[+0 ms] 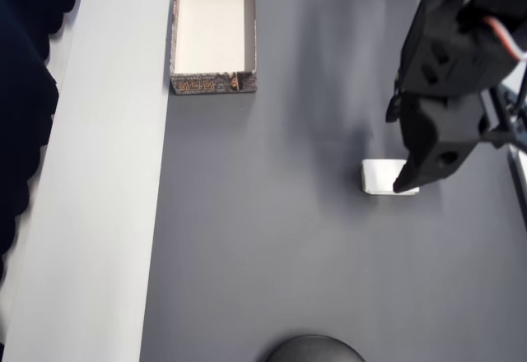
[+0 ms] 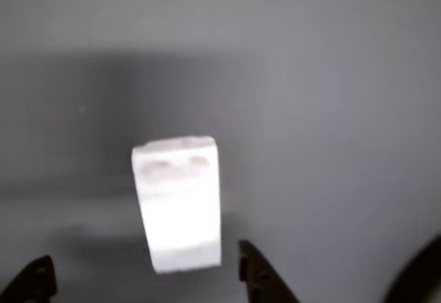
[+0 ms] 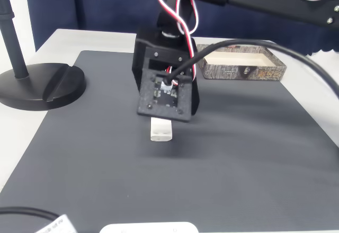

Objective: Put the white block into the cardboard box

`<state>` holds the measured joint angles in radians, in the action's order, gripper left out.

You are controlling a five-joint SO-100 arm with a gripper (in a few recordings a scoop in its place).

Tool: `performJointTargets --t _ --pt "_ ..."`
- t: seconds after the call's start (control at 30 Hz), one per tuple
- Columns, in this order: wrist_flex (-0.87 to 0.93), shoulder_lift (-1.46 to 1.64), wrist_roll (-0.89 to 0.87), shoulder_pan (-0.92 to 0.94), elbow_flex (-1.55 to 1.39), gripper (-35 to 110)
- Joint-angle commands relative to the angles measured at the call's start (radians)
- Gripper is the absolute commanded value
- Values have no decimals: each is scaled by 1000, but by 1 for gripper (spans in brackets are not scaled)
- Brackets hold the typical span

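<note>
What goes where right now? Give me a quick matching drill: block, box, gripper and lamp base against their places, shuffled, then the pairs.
Things:
1. block
2. box
3. gripper
4. round black base

Places:
A. at the mat's far edge in the fixed view, nothing inside
B. off the mat, on the white table, left in the fixed view
C. flat on the mat, mid-right in the overhead view
D. open, fingertips either side of the block's near end in the wrist view

Pairs: 1-C, 2-A, 3-D, 4-B
</note>
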<state>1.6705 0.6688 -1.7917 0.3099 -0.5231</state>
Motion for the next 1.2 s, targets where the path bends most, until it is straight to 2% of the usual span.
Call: performJointTargets --t 0.0,1.17 --pt "-11 -3 0 -18 83 35" --pt "-25 -115 15 -20 181 32"
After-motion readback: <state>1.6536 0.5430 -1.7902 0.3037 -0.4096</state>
